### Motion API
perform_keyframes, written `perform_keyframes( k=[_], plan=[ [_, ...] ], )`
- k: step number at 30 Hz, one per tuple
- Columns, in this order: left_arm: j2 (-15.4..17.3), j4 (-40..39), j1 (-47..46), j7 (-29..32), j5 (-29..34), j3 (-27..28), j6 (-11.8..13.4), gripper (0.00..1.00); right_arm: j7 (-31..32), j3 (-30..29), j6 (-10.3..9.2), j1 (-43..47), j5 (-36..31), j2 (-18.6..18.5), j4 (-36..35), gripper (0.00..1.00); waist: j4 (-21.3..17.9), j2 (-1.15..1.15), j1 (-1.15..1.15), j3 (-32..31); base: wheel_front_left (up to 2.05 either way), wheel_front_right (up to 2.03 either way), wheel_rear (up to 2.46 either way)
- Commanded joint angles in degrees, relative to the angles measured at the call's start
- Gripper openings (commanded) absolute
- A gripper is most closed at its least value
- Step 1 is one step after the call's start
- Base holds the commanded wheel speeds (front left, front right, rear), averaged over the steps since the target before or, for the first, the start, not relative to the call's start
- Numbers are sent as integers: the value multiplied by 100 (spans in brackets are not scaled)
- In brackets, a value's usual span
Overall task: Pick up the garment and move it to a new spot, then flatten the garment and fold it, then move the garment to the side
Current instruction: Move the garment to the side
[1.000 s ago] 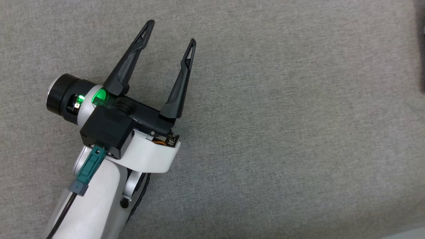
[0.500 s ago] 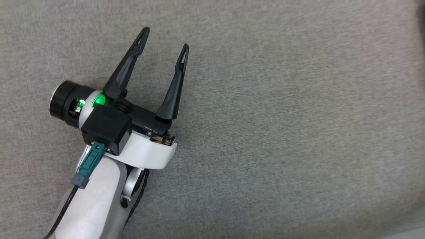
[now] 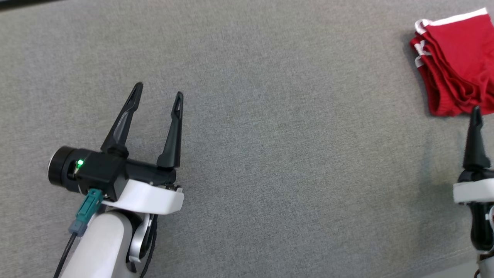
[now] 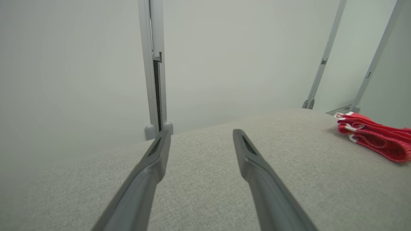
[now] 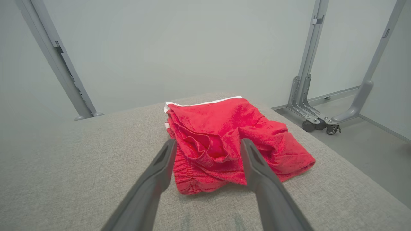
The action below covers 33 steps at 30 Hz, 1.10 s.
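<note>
1. We see the garment (image 5: 224, 128), red with white trim, lying folded in layers at the far right corner of the grey desk (image 3: 289, 154), close to its edge.
2. Our right pincer (image 5: 208, 141) stands wide open and holds nothing; its fingertips sit just short of the garment's near fold, apart from the cloth.
3. Our left pincer (image 3: 158, 89) is likewise spread wide and empty, over bare desk well apart from the garment.
4. We judge the fold done and the garment set aside, so the step in hand is leaving it cleanly.
5. To do that well, we draw the right pincer straight back along its own fingers, jaws kept wide, so that no tip catches the loose upper layer and drags the stack open.
6. We lift slightly before turning away, since the bunched near edge looks easy to snag.
7. We read no brand, label or writing anywhere; the garment shows plain cloth and trim.
</note>
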Motion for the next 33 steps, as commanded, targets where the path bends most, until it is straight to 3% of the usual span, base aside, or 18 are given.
perform_keyframes(
  k=[1, 7, 15, 19, 33],
  plan=[
    [36, 24, 122, -41, -63, 52, 58, 100, -29, 24, -8, 131, -88, 57, -171, 100, 35, 0, 0, -235, 0, 0, 0],
    [-35, 170, 497, -198, -298, 265, 220, 100, -22, 252, -5, 645, -456, 306, -926, 100, 446, 0, 0, -667, 0, 0, 0],
    [-106, 443, 863, -383, -494, 465, 372, 100, 514, 346, -4, 1129, -889, 529, -1790, 100, 1213, 0, 0, -1133, 0, 0, 0],
    [-85, 515, 1046, -423, -548, 524, 394, 100, 718, 351, -5, 1353, -977, 579, -2052, 100, 1392, 0, 0, -1307, 0, 0, 0],
    [20, 595, 1803, -232, -618, 280, 328, 100, 1319, 187, -4, 2420, -1218, 856, -2722, 100, 1454, 0, 0, -2138, 0, 0, 0]
  ],
)
